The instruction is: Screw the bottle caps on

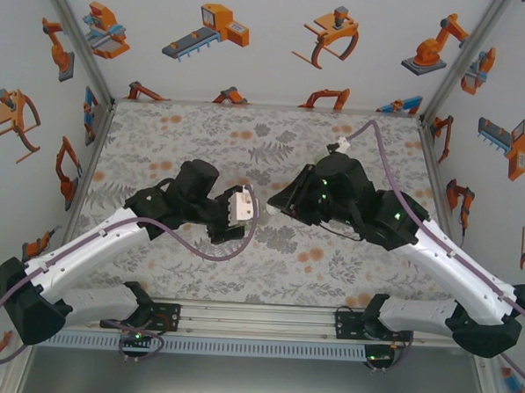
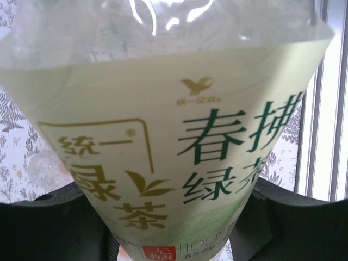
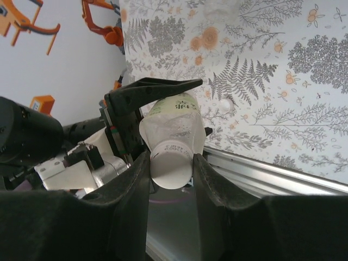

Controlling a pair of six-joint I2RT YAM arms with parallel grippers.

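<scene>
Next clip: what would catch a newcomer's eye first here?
The green-tea bottle, with its pale yellow-green label, looms large in the left wrist view, clamped in the left gripper. In the right wrist view the right gripper pinches a white cap seated on that bottle's neck. From above, the two grippers meet mid-table over the floral mat.

1. Clear bottle (image 2: 163, 32) fills the frame, its pale yellow-green label (image 2: 163, 152) printed with green and gold characters.
2. Left gripper (image 2: 174, 234) dark fingers (image 2: 49, 228) clasp it from both sides.
3. Floral mat (image 2: 16, 152) behind it, metal rail (image 2: 326, 109) at the right edge.
</scene>
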